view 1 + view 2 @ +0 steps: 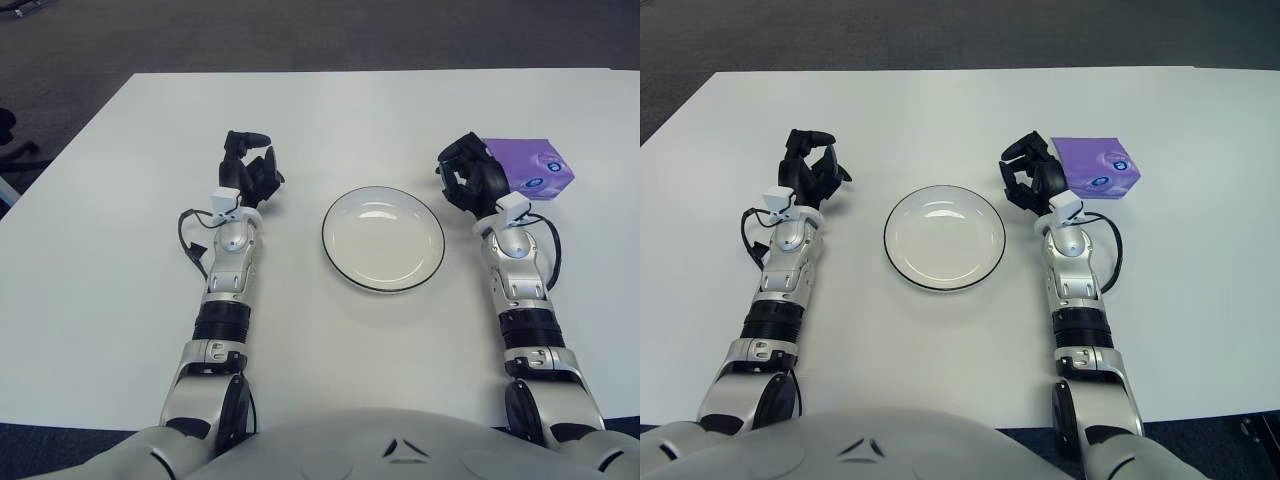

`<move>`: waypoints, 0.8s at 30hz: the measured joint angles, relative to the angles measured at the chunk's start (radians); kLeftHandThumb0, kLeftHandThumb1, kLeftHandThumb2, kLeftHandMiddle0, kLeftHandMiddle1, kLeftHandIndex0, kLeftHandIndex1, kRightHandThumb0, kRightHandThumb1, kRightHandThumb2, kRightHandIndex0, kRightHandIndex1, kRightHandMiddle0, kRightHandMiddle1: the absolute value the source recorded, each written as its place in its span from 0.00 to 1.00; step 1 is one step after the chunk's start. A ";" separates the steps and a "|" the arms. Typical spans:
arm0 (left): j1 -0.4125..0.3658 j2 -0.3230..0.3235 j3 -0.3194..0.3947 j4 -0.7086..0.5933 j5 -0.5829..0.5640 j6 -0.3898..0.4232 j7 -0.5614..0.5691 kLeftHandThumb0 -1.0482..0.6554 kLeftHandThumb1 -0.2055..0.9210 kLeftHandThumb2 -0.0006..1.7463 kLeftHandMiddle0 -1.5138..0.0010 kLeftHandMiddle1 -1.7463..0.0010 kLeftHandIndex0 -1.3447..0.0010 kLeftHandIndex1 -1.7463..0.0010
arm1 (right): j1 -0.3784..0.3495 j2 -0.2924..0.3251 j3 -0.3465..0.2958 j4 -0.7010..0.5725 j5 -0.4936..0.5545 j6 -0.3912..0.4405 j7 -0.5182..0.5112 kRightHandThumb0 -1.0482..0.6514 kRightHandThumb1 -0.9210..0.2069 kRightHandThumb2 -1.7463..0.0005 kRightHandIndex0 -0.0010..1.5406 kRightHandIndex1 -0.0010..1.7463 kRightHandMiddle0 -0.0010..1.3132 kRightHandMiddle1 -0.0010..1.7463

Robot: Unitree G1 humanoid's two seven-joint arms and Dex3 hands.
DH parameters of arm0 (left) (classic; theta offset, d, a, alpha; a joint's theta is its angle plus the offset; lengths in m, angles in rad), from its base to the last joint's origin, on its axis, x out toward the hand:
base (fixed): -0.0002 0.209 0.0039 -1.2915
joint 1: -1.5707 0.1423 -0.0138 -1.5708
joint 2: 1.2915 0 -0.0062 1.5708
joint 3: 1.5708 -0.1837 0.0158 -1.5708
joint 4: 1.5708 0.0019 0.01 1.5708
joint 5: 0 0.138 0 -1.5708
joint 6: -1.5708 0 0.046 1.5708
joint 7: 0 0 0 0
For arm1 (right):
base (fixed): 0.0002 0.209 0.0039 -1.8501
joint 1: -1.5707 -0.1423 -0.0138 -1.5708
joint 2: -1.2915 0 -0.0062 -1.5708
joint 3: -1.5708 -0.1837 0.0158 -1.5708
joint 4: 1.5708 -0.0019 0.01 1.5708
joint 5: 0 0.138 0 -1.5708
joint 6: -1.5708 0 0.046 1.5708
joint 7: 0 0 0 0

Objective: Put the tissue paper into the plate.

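A purple tissue pack [537,166] lies on the white table at the right. A white plate with a dark rim [383,240] sits in the middle, and nothing is in it. My right hand [467,176] rests just left of the tissue pack, between the pack and the plate. Its fingers are curled and hold nothing, and its back hides the pack's left edge. My left hand [250,166] hovers over the table left of the plate, fingers relaxed and holding nothing.
The white table [120,250] spreads wide around the plate. Its far edge runs along the top of the view, with dark carpet [300,35] beyond it.
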 measured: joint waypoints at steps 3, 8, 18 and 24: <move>0.000 -0.003 -0.003 -0.004 0.000 0.000 0.000 0.40 0.89 0.39 0.41 0.00 0.79 0.00 | 0.008 -0.018 0.000 -0.004 -0.063 -0.112 -0.047 0.40 0.00 0.86 0.45 1.00 0.38 0.83; 0.001 -0.006 -0.005 -0.009 0.000 0.001 0.000 0.40 0.89 0.39 0.41 0.00 0.79 0.00 | 0.029 -0.083 -0.007 0.005 -0.176 -0.303 -0.123 0.40 0.00 0.85 0.37 0.97 0.36 0.83; 0.004 -0.006 -0.004 -0.012 0.000 0.007 0.000 0.40 0.89 0.39 0.41 0.00 0.79 0.00 | 0.085 -0.246 -0.033 0.067 -0.361 -0.531 -0.219 0.61 0.00 0.84 0.33 0.83 0.25 0.79; 0.008 -0.002 -0.003 -0.012 0.002 0.016 0.000 0.40 0.89 0.39 0.41 0.00 0.79 0.00 | 0.140 -0.319 -0.055 0.049 -0.523 -0.527 -0.275 0.27 0.00 0.91 0.36 0.24 0.27 0.39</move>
